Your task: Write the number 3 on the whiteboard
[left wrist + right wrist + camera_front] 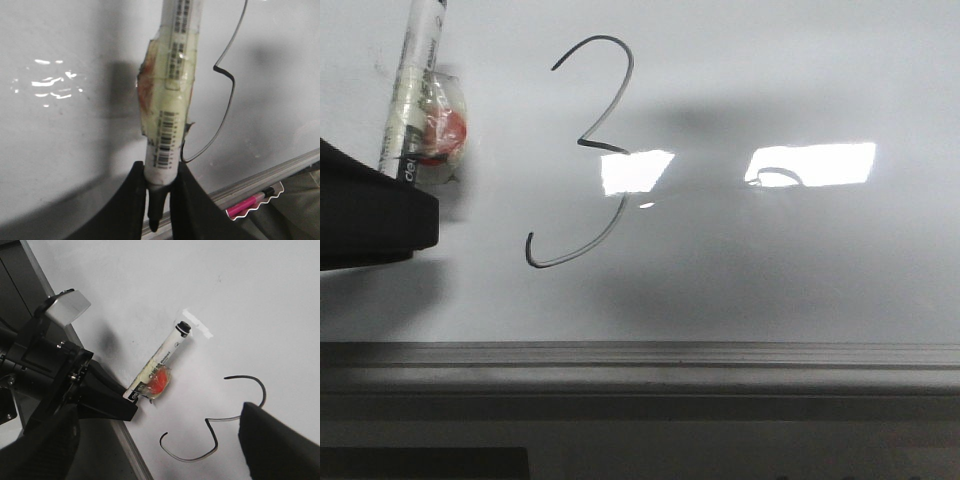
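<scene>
Your left gripper (pixel 159 200) has its jaws clamped on the marker (pixel 413 95), just left of the finished number 3 (pixel 585 150) on the whiteboard (pixel 800 280). The marker's long axis runs roughly parallel to the digit; the right jaws are open

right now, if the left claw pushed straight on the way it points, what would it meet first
Probably the whiteboard itself: the left claw holds the marker toward its surface beside the number 3, though the tip's gap is unclear.
</scene>
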{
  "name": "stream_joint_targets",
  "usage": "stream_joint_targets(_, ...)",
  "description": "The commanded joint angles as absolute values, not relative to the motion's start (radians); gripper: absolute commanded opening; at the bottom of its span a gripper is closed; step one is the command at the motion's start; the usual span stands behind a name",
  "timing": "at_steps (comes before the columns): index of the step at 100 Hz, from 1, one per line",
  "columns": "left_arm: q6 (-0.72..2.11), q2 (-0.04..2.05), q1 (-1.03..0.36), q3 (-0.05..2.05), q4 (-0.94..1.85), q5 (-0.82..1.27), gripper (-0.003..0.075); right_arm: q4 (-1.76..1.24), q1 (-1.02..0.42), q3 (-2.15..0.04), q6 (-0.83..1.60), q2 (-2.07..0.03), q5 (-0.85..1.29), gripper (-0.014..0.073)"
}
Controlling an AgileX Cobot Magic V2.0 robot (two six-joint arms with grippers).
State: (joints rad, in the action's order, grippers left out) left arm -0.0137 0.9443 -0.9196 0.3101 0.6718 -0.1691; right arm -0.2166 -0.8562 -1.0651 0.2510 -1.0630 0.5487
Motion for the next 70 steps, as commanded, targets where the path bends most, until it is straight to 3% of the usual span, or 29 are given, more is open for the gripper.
stream_joint_targets(1, -0.020, 0.945, -0.918, 0.342, 0.699, -0.227, -0.0020, -0.217, -0.849, -1.098, 0.254, -1.042, 0.473, 0.0574)
stream_joint_targets(58, -0.020, 1.002, -0.860, 0.342, 0.715, -0.228, -0.0015, -0.217, -0.849, -1.098, 0.254, -1.042, 0.473, 0.0574)
stream_joint_targets(63, -0.020, 1.002, -0.860, 0.342, 0.715, -0.228, 0.0013, -0.217, -0.849, -1.098, 0.254, -1.042, 0.473, 0.0574)
stream_joint_targets(70, -0.020, 1.002, -0.860, 0.342, 0.715, -0.228, 0.0110, -0.219, -0.849, -1.098, 0.254, -1.042, 0.473, 0.0574)
